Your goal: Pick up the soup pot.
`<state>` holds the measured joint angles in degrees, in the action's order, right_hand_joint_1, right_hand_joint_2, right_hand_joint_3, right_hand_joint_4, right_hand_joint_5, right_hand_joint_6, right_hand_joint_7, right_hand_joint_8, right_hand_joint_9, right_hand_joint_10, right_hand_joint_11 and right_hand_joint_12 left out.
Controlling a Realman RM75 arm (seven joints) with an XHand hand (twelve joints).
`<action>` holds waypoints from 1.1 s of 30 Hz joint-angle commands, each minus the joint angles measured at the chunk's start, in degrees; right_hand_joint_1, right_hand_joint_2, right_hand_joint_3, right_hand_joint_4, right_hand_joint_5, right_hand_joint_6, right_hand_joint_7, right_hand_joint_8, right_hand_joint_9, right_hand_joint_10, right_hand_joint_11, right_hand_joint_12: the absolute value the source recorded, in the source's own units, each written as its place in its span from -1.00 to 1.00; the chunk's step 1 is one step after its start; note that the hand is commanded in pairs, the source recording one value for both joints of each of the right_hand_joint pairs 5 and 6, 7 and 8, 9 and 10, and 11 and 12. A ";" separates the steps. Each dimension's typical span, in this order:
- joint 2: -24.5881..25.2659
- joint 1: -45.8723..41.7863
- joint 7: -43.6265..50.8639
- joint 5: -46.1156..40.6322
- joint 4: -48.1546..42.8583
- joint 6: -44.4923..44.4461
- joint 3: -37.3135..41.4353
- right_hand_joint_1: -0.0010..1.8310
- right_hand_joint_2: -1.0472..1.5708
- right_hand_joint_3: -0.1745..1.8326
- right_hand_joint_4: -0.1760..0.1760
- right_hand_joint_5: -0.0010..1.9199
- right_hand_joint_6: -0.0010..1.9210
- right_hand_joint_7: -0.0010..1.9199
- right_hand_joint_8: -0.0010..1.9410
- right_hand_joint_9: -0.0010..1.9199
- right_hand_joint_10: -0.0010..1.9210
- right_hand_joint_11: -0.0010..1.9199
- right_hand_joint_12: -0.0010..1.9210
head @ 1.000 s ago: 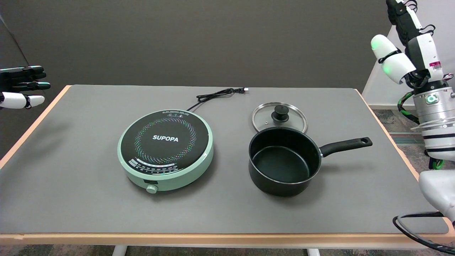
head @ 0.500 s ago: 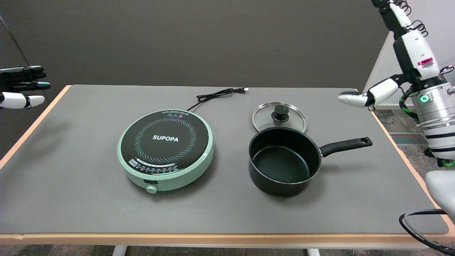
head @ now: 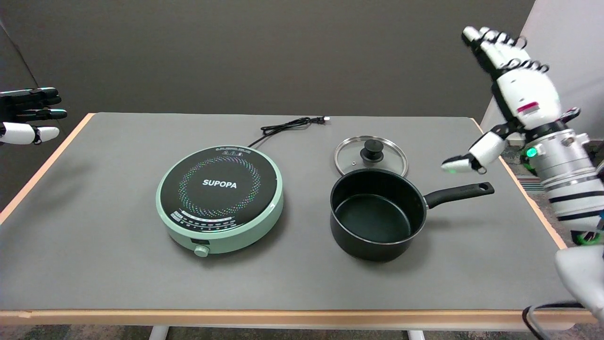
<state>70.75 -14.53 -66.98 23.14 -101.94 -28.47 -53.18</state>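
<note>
Resting on the grey worktop (head: 118,264), a green induction cooker (head: 220,198) is seen left of the soup pot (head: 377,215), well apart from it. A glass lid (head: 371,156) lies just behind the soup pot. The right robot hand (head: 512,92) is held in the air above the pot's handle end, fingers spread, gripping nothing.

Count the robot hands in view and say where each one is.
2. The right hand is raised, fingers spread, above the pot handle. The left hand hangs beyond the table's far left edge.
</note>
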 commanded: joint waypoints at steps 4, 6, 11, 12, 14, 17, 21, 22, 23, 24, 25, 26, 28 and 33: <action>7.62 -7.48 15.97 3.60 -5.05 16.51 -6.12 0.31 -0.60 -0.04 0.44 -0.93 -0.93 -0.93 -0.93 -0.93 -0.93 -0.93 -0.93; 8.56 -8.37 17.33 3.60 -5.21 16.11 -6.03 0.31 -0.60 -0.05 0.37 -0.93 -0.93 -0.93 -0.93 -0.93 -0.93 -0.93 -0.93; 11.09 -10.75 19.85 0.39 -5.13 13.95 -4.25 0.31 -0.60 -0.04 0.30 -0.92 -0.92 -0.92 -0.92 -0.92 -0.92 -0.92 -0.92; 11.48 -11.20 20.50 -0.75 -5.07 13.32 -3.68 0.31 -0.60 -0.04 0.29 -0.92 -0.92 -0.92 -0.92 -0.92 -0.92 -0.92 -0.92; 12.13 -12.11 21.18 -2.38 -4.91 12.17 -2.86 0.30 -0.59 -0.05 0.28 -0.91 -0.91 -0.91 -0.91 -0.91 -0.91 -0.91 -0.91; 12.38 -13.05 21.22 -3.19 -4.75 11.64 -3.01 0.30 -0.58 -0.05 0.25 -0.91 -0.91 -0.91 -0.91 -0.91 -0.91 -0.91 -0.91; 11.57 -13.16 21.03 -2.80 -4.51 11.56 -5.44 0.29 -0.57 -0.04 0.22 -0.90 -0.91 -0.90 -0.91 -0.90 -0.91 -0.90 -0.91; 11.32 -13.08 20.98 -2.71 -4.43 11.56 -5.99 0.29 -0.57 -0.04 0.22 -0.90 -0.90 -0.90 -0.91 -0.90 -0.90 -0.90 -0.90; 10.77 -13.06 20.85 -2.71 -4.22 11.62 -6.72 0.29 -0.57 -0.05 0.22 -0.90 -0.90 -0.90 -0.90 -0.90 -0.90 -0.90 -0.90; 9.94 -12.94 20.82 -2.65 -3.99 12.01 -7.58 0.29 -0.56 -0.05 0.22 -0.90 -0.90 -0.90 -0.90 -0.90 -0.90 -0.90 -0.90; 9.37 -12.84 20.82 -2.63 -3.81 12.30 -8.08 0.28 -0.56 -0.05 0.23 -0.90 -0.90 -0.90 -0.90 -0.90 -0.90 -0.90 -0.90; 8.40 -12.70 20.88 -2.63 -3.59 12.79 -8.92 0.28 -0.56 -0.05 0.23 -0.90 -0.90 -0.90 -0.90 -0.90 -0.90 -0.90 -0.90; 6.45 -12.51 21.04 -2.86 -3.53 14.32 -10.55 0.28 -0.56 -0.05 0.25 -0.90 -0.90 -0.90 -0.90 -0.90 -0.90 -0.90 -0.90; 2.08 -10.91 21.14 -2.63 -4.41 20.31 -14.53 0.27 -0.55 -0.05 0.28 -0.90 -0.90 -0.90 -0.91 -0.90 -0.90 -0.90 -0.90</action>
<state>79.55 -25.66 -47.98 21.48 -106.15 -16.00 -59.60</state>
